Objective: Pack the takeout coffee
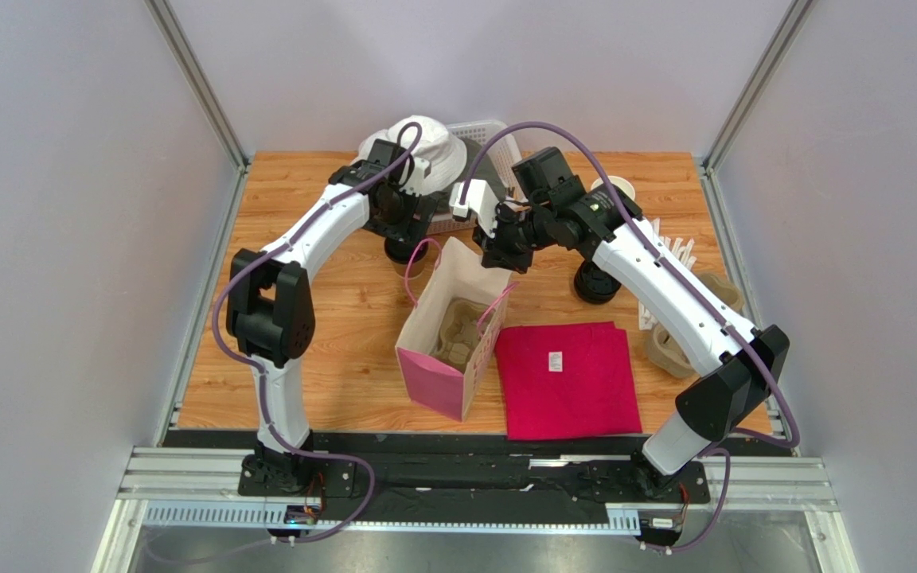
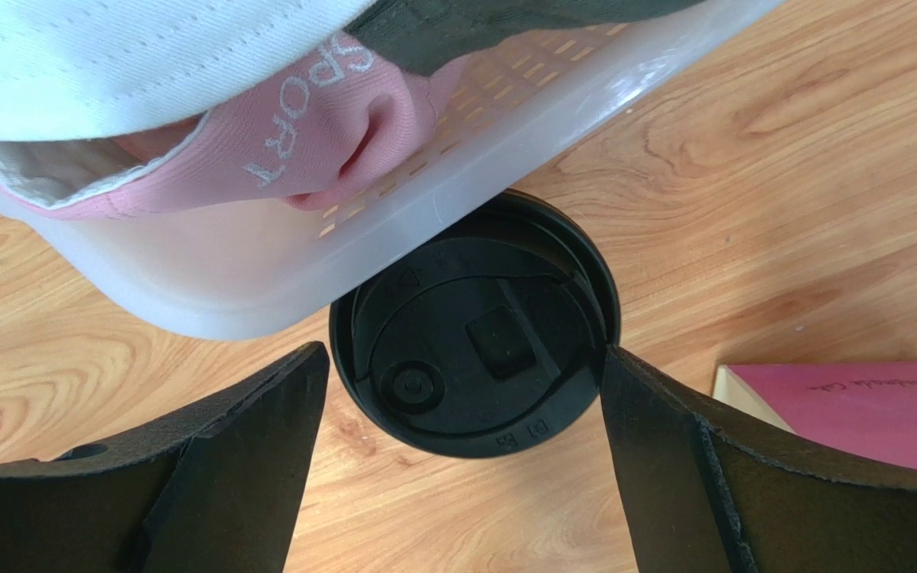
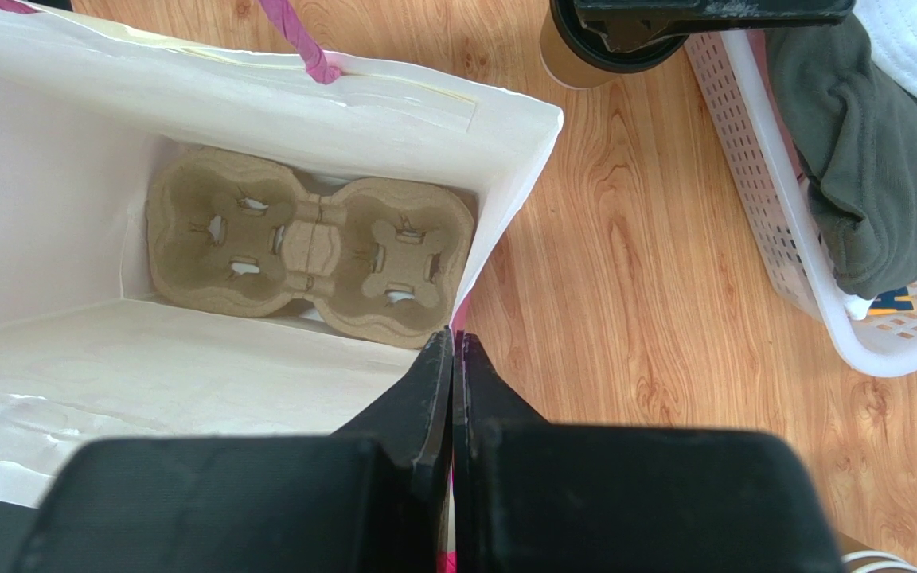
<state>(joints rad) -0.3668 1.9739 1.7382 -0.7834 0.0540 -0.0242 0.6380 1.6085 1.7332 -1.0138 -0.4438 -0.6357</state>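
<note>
One takeout coffee (image 3: 563, 56), upright on the bench (image 2: 786, 215), black lid (image 2: 475, 340) on top, tucked close against the front wall of the white basket (image 2: 308, 257). Directly under the left tool (image 2: 463, 358), long axis vertical but not in line with the approach, as the tool is tilted off straight down. Left tool open wide, one finger (image 2: 248, 454) on each side of the lid, close beside its rim, no squeeze yet by the look of it. Clearly nearer the left arm than the right. Next, as a judgement: close on the cup, lift clear of the basket wall, then carry nearer and toward the robot's right, to the bag (image 1: 433, 370) standing just beside. Inside the bag, one cardboard tray (image 3: 308, 245) with two wells, both vacant, flat on the bottom. Right tool (image 3: 451, 346) closed, tips at the bag's rim; pinch on the paper or mere contact impossible to tell. Counted: one lidded cup under the tool, one upright bag, one tray in it, one basket holding a white cap (image 1: 422, 137) and dark cloth (image 3: 858, 143), one flat pink stack (image 1: 569, 380) beside the bag, two arms, two tools
</note>
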